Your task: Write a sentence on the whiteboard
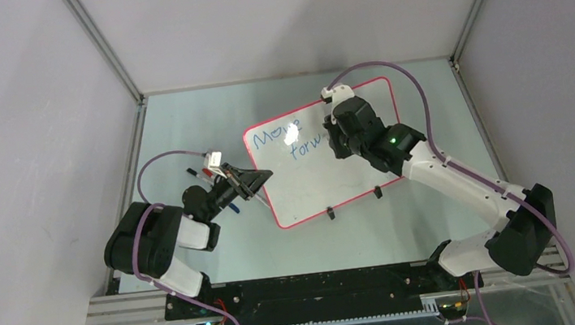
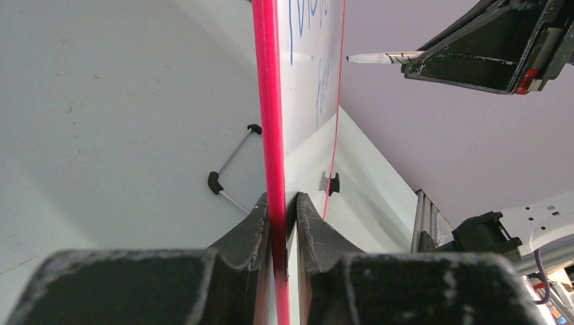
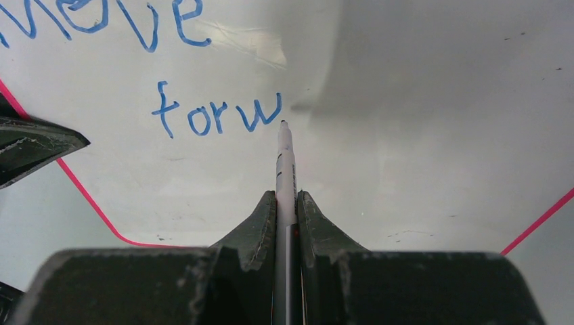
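The whiteboard (image 1: 335, 181) lies tilted in the middle of the table, glossy white with a thin red-pink frame (image 2: 267, 101). The sentence (image 1: 285, 136) stands in blue as "Move" and below it "forw" (image 3: 216, 115). My left gripper (image 1: 256, 181) is shut on the board's left edge; its fingers (image 2: 282, 203) pinch the red frame. My right gripper (image 1: 337, 136) hovers over the board, shut on a white marker (image 3: 285, 162). The marker's tip sits just right of the "w". From the left wrist view the marker (image 2: 379, 58) points at the board's face.
Loose markers (image 1: 202, 172) lie on the table left of the board, behind my left gripper. A thin white rod with black ends (image 2: 233, 154) is the stand at the board's back. Two black clip feet (image 1: 330, 213) sit on the near edge. Grey walls enclose the table.
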You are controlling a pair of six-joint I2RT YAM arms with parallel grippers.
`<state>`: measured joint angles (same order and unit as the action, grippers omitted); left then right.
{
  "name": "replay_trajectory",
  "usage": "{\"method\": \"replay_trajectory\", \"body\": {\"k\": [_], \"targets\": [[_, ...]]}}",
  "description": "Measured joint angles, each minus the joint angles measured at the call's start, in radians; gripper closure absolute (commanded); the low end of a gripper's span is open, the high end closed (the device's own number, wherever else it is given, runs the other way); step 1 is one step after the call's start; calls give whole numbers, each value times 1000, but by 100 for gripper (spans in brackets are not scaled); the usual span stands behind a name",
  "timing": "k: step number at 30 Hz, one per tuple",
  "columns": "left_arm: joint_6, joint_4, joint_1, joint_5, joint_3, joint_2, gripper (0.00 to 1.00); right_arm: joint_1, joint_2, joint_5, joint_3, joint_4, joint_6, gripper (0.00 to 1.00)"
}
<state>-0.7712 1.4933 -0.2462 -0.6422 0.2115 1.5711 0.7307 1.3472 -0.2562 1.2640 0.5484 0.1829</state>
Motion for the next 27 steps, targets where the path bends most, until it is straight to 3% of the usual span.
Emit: {"method": "replay_trajectory", "body": {"k": [27], "targets": [[0,0,0,0,0,0,100,-33,32,-11,-2,-34,8,100]]}}
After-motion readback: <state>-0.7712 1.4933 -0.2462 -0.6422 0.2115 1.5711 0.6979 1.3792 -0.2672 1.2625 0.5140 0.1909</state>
